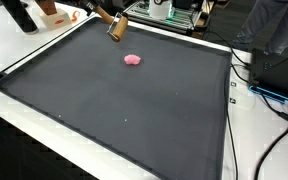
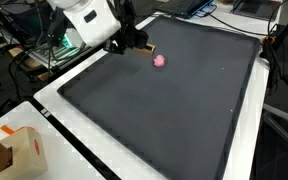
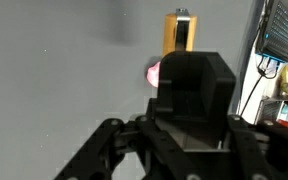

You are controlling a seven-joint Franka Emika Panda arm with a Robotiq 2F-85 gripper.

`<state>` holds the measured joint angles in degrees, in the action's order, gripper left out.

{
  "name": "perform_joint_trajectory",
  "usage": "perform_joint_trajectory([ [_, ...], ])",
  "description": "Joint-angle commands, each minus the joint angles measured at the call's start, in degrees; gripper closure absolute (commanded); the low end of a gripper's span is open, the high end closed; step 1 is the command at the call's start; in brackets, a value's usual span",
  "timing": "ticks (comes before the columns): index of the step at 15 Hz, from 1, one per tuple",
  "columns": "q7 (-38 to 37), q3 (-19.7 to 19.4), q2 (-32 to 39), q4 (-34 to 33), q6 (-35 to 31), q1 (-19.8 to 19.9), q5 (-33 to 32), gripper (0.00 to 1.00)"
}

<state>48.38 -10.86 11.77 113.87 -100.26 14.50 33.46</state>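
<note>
The end effector [image 2: 139,46], angled low over the worktop's [image 1: 134,120] edge, seems closed on a wooden roller [image 1: 118,27], whose tilt suggests it is carried rather than resting, while a pink lump [image 1: 133,60] lies loose nearby, untouched.

A mat [image 1: 134,120] covers most of the bench [image 1: 14,50]. On it, near the far edge, lies a pink lump [image 1: 133,60]. A wooden roller [image 1: 117,26] sits just behind it, nearer that edge, at the claw [image 2: 127,42]. A cardboard box [image 2: 19,150] stands on a bench corner, off the mat.
</note>
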Motion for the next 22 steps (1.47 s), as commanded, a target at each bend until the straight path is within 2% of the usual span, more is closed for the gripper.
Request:
perform_joint_trajectory([
  [1,2.05,0.5,1.26,-0.57,-0.66,1.59,2.51,0.76],
  [10,1.26,1.16,2.02,0.84,-7.04,1.31,3.96,0.76],
  [22,0.19,2.87,0.85,3.26,-15.18,0.18,2.01,0.76],
])
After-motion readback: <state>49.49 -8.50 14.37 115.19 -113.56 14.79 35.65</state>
